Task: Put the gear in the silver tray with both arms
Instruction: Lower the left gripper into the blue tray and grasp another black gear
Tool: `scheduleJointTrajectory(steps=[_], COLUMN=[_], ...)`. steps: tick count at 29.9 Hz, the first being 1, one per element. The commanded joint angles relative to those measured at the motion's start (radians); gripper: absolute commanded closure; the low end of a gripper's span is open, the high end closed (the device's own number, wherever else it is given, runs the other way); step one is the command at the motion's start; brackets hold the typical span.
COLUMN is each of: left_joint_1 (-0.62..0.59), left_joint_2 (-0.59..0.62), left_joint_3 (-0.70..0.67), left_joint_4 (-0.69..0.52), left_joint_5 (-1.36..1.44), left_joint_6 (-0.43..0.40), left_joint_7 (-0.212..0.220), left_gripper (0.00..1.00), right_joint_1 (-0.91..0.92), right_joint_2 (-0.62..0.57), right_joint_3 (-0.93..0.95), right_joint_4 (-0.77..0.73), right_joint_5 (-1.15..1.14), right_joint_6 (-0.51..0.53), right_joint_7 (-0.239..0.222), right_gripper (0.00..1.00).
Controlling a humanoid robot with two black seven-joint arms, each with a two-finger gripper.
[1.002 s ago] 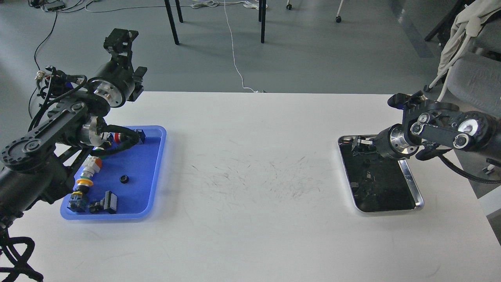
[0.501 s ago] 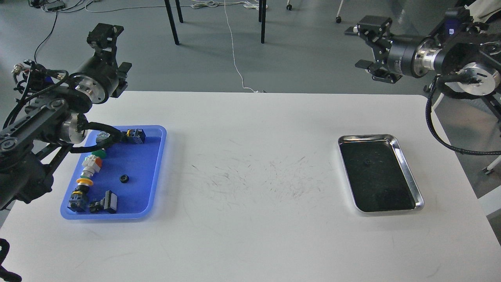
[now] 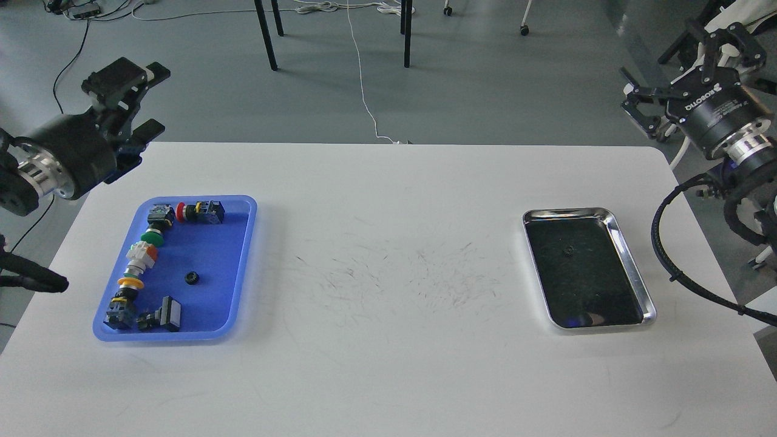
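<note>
The silver tray lies on the right side of the white table. A small dark gear rests on its dark floor, near the far end. A second small black gear lies in the blue tray on the left. My left gripper hangs in the air past the table's far left corner, open and empty, well away from the blue tray. My right gripper is raised beyond the table's far right corner, claw fingers spread, open and empty, clear of the silver tray.
The blue tray also holds several push-button switches along its left and far sides and a black block near its front. A black cable from my right arm hangs beside the silver tray. Chair legs stand beyond the table.
My right gripper rose from just over the silver tray and swung out to the far right. My left arm drew back left off the blue tray. The gear now shows in the silver tray.
</note>
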Motion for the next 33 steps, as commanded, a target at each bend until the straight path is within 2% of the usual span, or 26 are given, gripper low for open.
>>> scheduleJointTrajectory(steps=[1,7,12,14,18,22,25,33], left_joint_1=[0.015,0.018,0.02,0.021,0.026,0.027,0.027,0.029], left_joint_2=[0.08,0.073,0.01,-0.019,-0.075,-0.14,-0.19,-0.237], left_joint_3=[0.09,0.24,0.308,0.324,0.352,0.384,0.395,0.397], left_joint_4=[-0.039,-0.02,0.066,0.11,0.181,0.247,0.299,0.42], left_joint_5=[0.22,0.714,0.984,1.035,1.067,1.173,1.242,1.25], left_joint_6=[-0.003,0.002,0.007,0.007,0.007,0.008,0.023,0.028], left_joint_7=[-0.005,-0.014,-0.039,-0.042,-0.075,-0.085,-0.114,-0.147], left_gripper=[0.01,0.01,0.02,0.02,0.03,0.03,0.04,0.06], right_joint_1=[-0.106,-0.139,-0.139,-0.139,-0.14,-0.142,-0.142,-0.149], right_joint_2=[0.068,0.112,0.12,0.126,0.128,0.128,0.128,0.128], right_joint_3=[0.05,0.047,0.047,0.047,0.04,0.037,0.037,0.04], right_joint_4=[0.002,-0.009,-0.008,-0.009,-0.012,-0.023,-0.023,-0.032], right_joint_5=[0.001,-0.001,-0.001,-0.002,-0.004,-0.004,-0.004,-0.004], right_joint_6=[0.041,0.041,0.041,0.041,0.041,0.041,0.041,0.041], right_joint_7=[0.015,0.019,0.02,0.022,0.022,0.023,0.023,0.023], right_gripper=[0.04,0.03,0.03,0.03,0.03,0.03,0.03,0.03])
